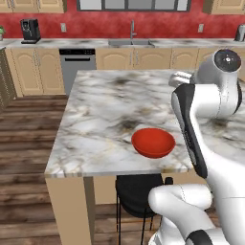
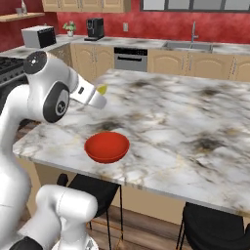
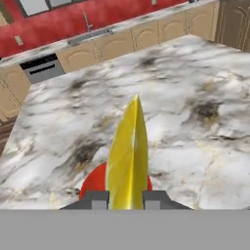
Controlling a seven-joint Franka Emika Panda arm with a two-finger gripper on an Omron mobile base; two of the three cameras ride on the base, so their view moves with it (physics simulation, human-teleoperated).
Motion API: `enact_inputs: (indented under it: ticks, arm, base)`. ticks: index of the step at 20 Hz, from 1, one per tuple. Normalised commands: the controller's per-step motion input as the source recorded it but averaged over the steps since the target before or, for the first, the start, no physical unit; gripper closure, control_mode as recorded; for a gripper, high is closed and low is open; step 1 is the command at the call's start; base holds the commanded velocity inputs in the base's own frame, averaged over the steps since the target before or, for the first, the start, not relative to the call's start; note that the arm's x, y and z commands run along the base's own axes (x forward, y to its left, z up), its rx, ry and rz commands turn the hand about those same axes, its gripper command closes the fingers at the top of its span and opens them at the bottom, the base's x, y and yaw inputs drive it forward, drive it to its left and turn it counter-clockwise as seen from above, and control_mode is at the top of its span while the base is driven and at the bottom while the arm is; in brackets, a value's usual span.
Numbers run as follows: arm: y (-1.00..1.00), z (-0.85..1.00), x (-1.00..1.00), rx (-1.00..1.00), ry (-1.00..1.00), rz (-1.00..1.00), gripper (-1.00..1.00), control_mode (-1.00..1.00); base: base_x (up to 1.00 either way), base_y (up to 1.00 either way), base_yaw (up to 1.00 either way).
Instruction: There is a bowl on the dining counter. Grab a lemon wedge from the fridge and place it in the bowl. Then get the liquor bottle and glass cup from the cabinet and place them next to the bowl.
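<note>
Hand view shows the pincer (image 3: 126,199) clamped narrow on the lemon wedge (image 3: 128,161), its two dark tips pressing either flank of the yellow piece. The wedge stands on edge between them, glossy, tapering to a sharp point away from the hand. Just below and beyond the tips a red arc of the bowl (image 3: 93,183) peeks out on both sides of the wedge; nothing lies between it and the pincer. Under both spreads the dining counter (image 3: 185,97), white-grey veined marble. In the right base view the pincer (image 2: 101,91) hangs above the marble, up and behind the bowl (image 2: 107,146), which is shallow, round and plain red. Farther beyond stand a dishwasher (image 2: 130,59) and a sink faucet (image 2: 194,31) against the red wall
</note>
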Motion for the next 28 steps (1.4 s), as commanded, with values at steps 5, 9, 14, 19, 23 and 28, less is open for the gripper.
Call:
enact_inputs:
  ticks: [5, 9, 14, 19, 23, 28]
  arm:
    - [0.0, -0.55, 0.33, 0.01, 0.48, 0.18, 1.0, -1.0]
    - [0.0, -0.59, 0.1, 0.01, 0.34, 0.15, 1.0, -1.0]
    - [0.0, -0.58, 0.03, 0.0, 0.27, 0.12, 1.0, -1.0]
    - [0.0, -0.52, 0.0, 0.0, 0.18, 0.09, 1.0, -1.0]
    - [0.12, -0.48, 0.0, 0.0, 0.14, 0.05, 1.0, -1.0]
    - [0.2, -0.36, 0.0, 0.0, 0.04, 0.02, 1.0, -1.0]
  base:
    - [0.0, 0.0, 0.0]
    - [0.0, 0.0, 0.0]
    - [0.0, 0.0, 0.0]
    - [0.0, 0.0, 0.0]
    - [0.0, 0.0, 0.0]
    - [0.0, 0.0, 0.0]
